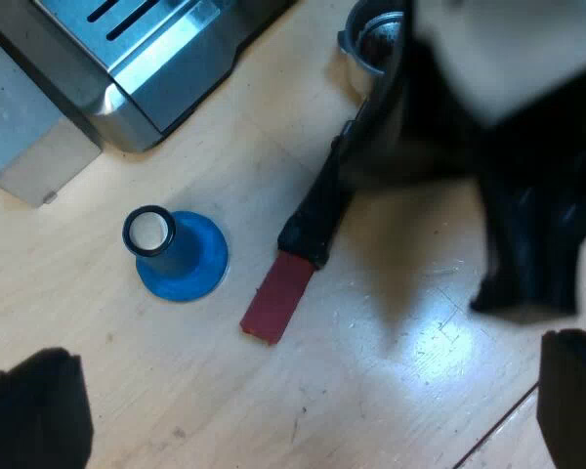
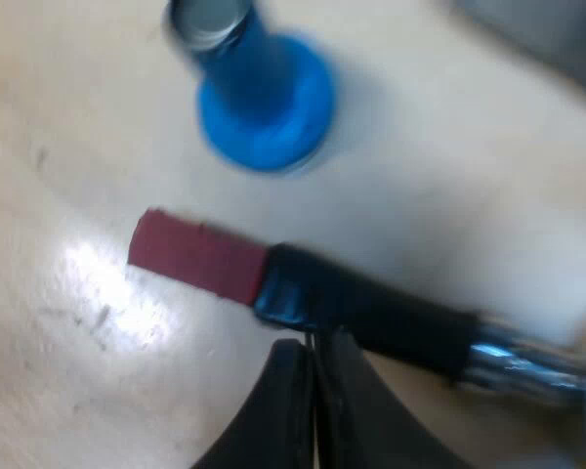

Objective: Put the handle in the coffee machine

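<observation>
Your portafilter (image 1: 317,210) lies flat on the table (image 1: 98,322), red end nearest the blue tamper (image 1: 176,254). Your right gripper (image 2: 313,352) is the nearer one, just beside the dark handle, fingers pressed together and empty. They would likely part along its length, so turn first. Your left gripper (image 1: 308,391) hangs wide open, empty.

The bench (image 1: 391,391) is pale wood, smooth and lacquered, with fine grain, a few scuffs and a bright patch of glare. The machine (image 1: 146,59) is brushed metal with a satin shine. The tamper (image 1: 181,264) looks like smooth, half-glossy blue plastic, and its top end is greyish and metallic-looking. The holder (image 1: 317,210) has a shiny metal bowl and neck, a glossy black handle and a matt red end. The right pincer (image 2: 313,352) has smooth black fingers, dull plastic by the look.
</observation>
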`<state>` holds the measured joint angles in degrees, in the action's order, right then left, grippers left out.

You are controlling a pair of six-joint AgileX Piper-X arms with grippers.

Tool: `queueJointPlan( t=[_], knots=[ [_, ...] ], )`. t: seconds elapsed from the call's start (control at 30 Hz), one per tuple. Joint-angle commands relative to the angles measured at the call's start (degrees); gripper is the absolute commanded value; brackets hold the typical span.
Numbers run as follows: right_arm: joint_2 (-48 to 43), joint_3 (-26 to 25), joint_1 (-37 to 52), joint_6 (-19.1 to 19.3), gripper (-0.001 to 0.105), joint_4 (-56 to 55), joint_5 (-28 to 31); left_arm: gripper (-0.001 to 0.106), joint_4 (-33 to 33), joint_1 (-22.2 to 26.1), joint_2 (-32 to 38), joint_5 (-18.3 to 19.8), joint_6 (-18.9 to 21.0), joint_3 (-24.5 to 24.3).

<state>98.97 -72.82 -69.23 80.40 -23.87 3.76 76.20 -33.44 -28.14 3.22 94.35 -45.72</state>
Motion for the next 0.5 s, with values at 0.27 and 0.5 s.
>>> queueJointPlan(
  t=[0.27,0.5],
  knots=[
    [-13.1,-0.4,3.7,0.3,0.045,-19.9,10.6,0.093,-2.7,-0.4,0.3,1.5,0.6,-0.6],
    [-13.9,-0.4,5.3,0.0,0.079,-23.2,9.2,0.093,-7.2,-0.4,0.3,4.0,0.1,-0.6]
  ],
)
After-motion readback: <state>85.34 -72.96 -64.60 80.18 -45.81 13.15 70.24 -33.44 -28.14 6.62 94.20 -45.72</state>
